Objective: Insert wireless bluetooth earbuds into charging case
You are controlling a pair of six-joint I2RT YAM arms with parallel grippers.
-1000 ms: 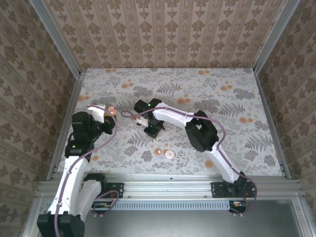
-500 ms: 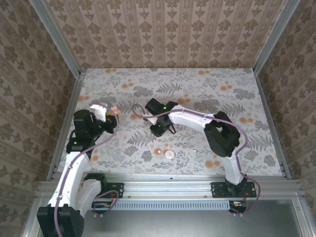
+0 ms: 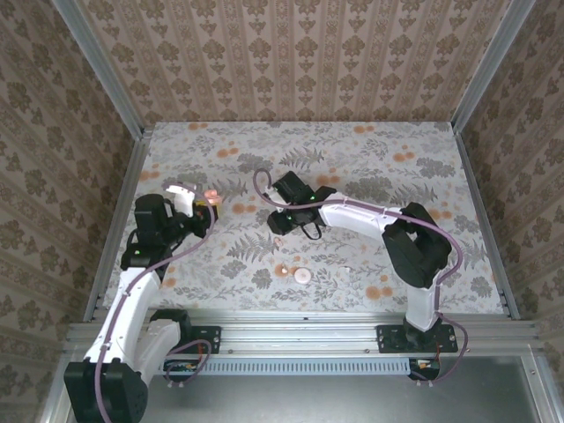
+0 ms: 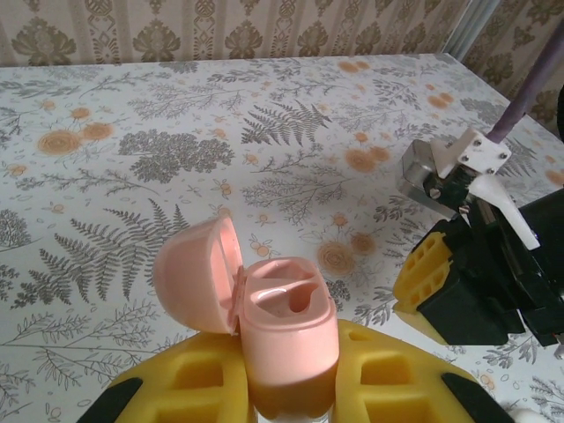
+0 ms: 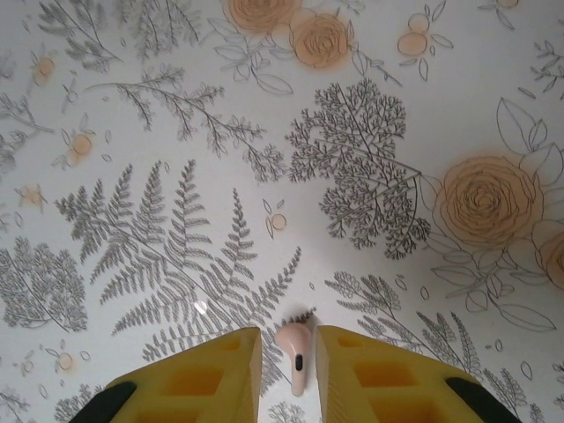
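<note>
Slips worry us: our right gripper (image 5: 288,342) pinches the earbud (image 5: 294,345) only lightly, so it may drop. Our left gripper (image 4: 286,374) grips the open case (image 4: 286,322) at the left, well apart.

A flat white table cover (image 3: 352,150) printed with grey ferns and small orange flowers spreads across the whole work surface. Beige wallpaper with a brown damask pattern lines three sides: the back wall (image 3: 300,53), the left wall (image 3: 53,132) and the right wall (image 3: 529,150). Slanting aluminium posts (image 3: 99,62) mark the two back corners. A silver aluminium rail (image 3: 300,330) runs along the near edge, with a grey slotted strip (image 3: 300,363) just below it. Up close the print is crisp — a large orange rose (image 5: 489,207) beside a dark grey fern frond (image 5: 176,238).
</note>
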